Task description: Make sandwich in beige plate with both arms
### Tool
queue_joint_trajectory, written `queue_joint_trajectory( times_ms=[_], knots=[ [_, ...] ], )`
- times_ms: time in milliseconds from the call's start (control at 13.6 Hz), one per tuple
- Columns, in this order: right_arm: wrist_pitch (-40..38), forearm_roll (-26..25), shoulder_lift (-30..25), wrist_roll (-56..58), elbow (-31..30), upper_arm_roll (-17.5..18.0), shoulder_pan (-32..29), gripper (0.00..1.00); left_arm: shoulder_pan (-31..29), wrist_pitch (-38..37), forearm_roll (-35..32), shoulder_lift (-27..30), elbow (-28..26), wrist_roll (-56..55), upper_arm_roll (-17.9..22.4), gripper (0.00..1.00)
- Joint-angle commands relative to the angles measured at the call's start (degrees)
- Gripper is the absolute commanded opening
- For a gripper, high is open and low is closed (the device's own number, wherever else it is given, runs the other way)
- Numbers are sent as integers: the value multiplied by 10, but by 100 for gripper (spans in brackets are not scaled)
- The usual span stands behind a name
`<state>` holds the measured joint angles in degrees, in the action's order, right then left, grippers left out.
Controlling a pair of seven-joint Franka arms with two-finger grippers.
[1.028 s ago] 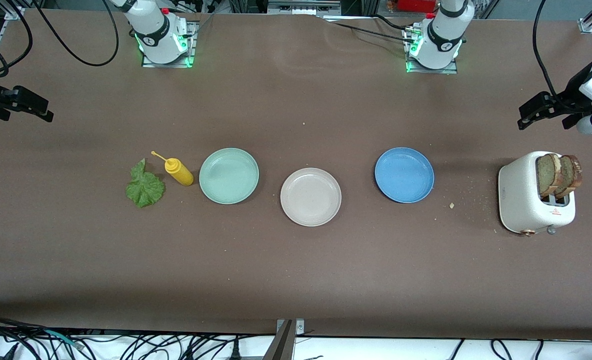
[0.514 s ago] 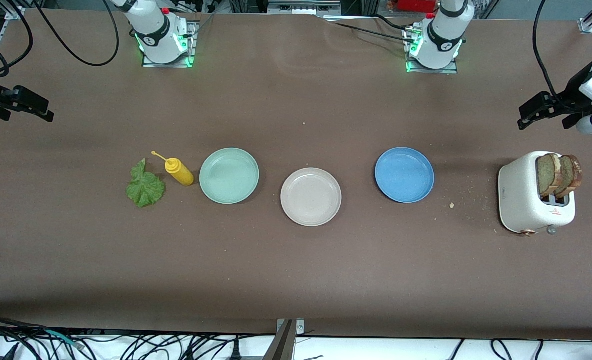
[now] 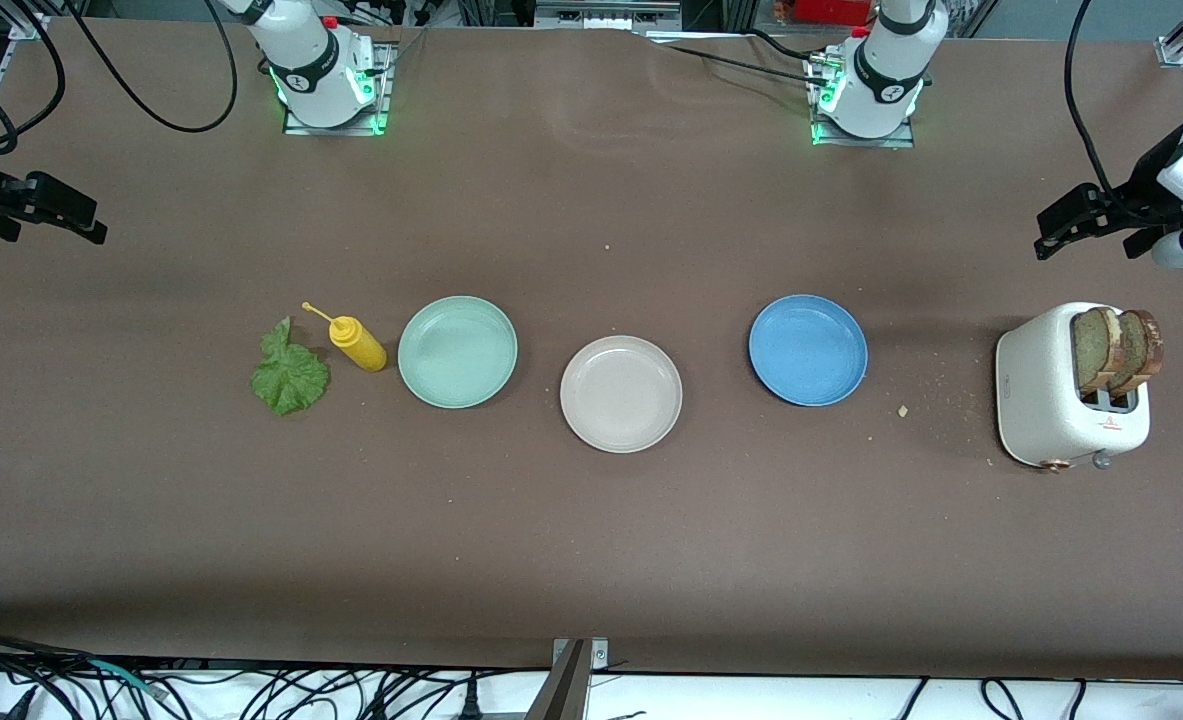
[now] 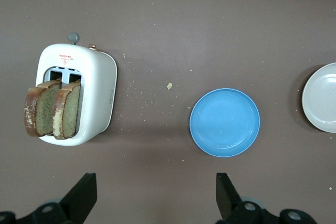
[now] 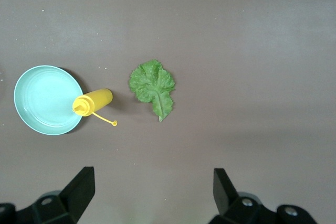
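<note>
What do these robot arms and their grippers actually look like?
Two white robot arms with black joint bands, green lights at their bases and black cables looping off. Each ends in a black two-finger gripper: the left gripper and right gripper show wedge-shaped black fingers.

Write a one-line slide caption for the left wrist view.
Open left gripper hangs above bare table, overlooking the white toaster holding two bread slices, with the blue plate beside it.

Right pincer [image 5: 152, 195] open over bare table; lettuce leaf [image 5: 153, 87] beside yellow bottle [image 5: 92, 102] and mint-green plate [image 5: 42, 99].
</note>
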<state>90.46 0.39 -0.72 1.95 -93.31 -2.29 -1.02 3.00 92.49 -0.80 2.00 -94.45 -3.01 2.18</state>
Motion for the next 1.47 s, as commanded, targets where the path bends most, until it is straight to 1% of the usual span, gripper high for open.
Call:
queue_joint_trajectory(
  times_ms=[0,1175,1395],
  knots=[
    [-12,9,-2,0,9,-2,1,100,-7,1,12,-4,10,15,-2,100],
    [-12,9,-2,-3,9,-1,1,100,-7,1,11,-5,8,15,-2,100],
    [-12,9,-2,-3,9,-1,1,100,-25,1,11,-9,8,44,-1,100]
  ],
)
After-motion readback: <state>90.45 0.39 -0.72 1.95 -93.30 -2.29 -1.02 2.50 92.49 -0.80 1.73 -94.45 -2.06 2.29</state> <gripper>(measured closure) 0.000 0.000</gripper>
